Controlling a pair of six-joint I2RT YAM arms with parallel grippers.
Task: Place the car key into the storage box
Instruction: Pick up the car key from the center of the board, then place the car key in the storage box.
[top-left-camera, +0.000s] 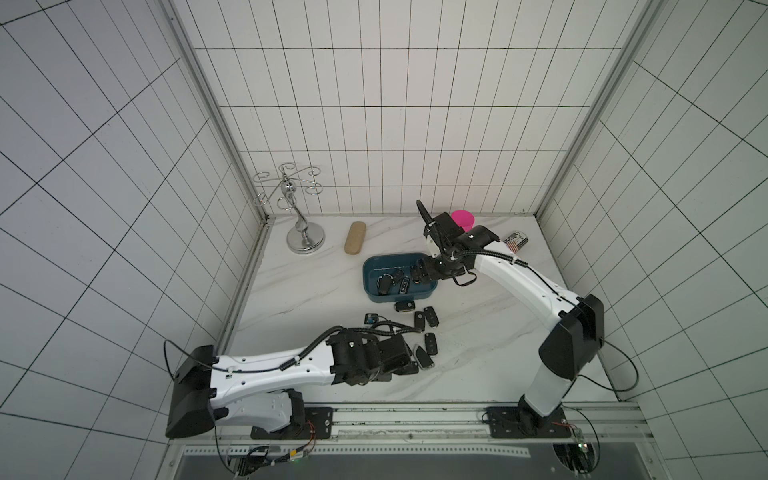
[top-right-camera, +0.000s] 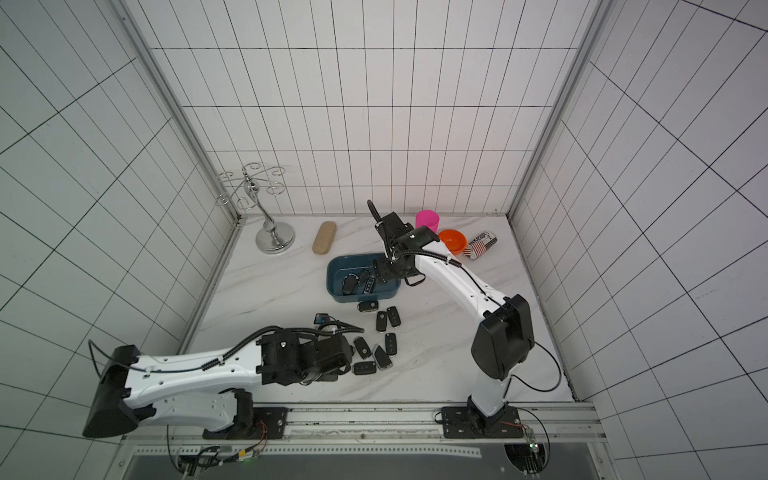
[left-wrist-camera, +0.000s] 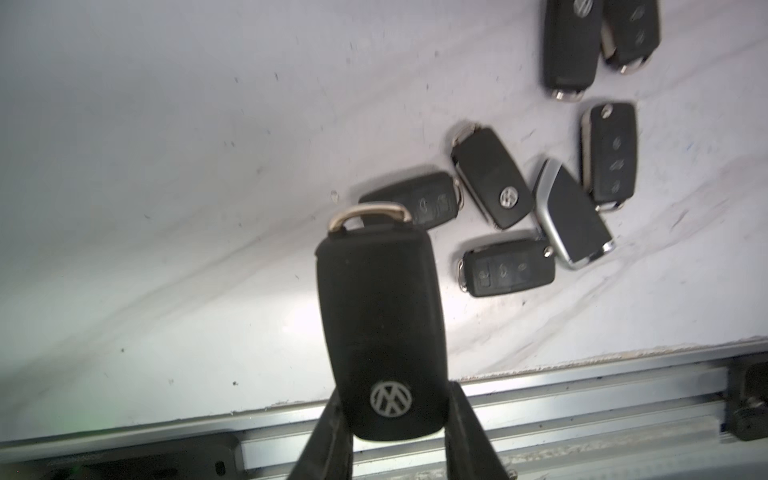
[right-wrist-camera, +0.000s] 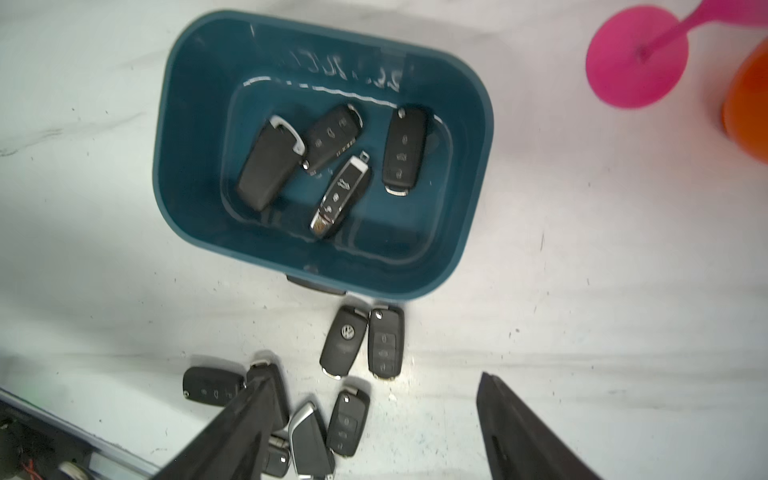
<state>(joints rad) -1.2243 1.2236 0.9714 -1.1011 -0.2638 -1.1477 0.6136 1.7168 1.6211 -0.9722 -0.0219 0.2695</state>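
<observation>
Pick done, carry next, by the look of it. Pinched narrow in the left gripper (left-wrist-camera: 395, 413) by its logo end: a key (left-wrist-camera: 380, 316), ring end outward, apparently lifted off the table (left-wrist-camera: 166, 166) at the near left, well apart from the box (top-left-camera: 372, 266). Calls for a swing far and rightward over the loose keys (top-left-camera: 428, 328), then a stop above the box's bare floor before letting go. Worth waiting for room there, with the right gripper (right-wrist-camera: 374, 388) hanging over the box's right side, jaws wide and holding nothing. Matte black plastic on the key, slab-shaped with rounded corners, chrome loop at one end, chrome badge at the other. Smooth flanks, so probably liable to slip in a light pinch. Glossy teal plastic for the box, shallow and round-cornered, with four keys (right-wrist-camera: 405, 149) lying flat inside. White marble-look table, hard and lightly scuffed.
</observation>
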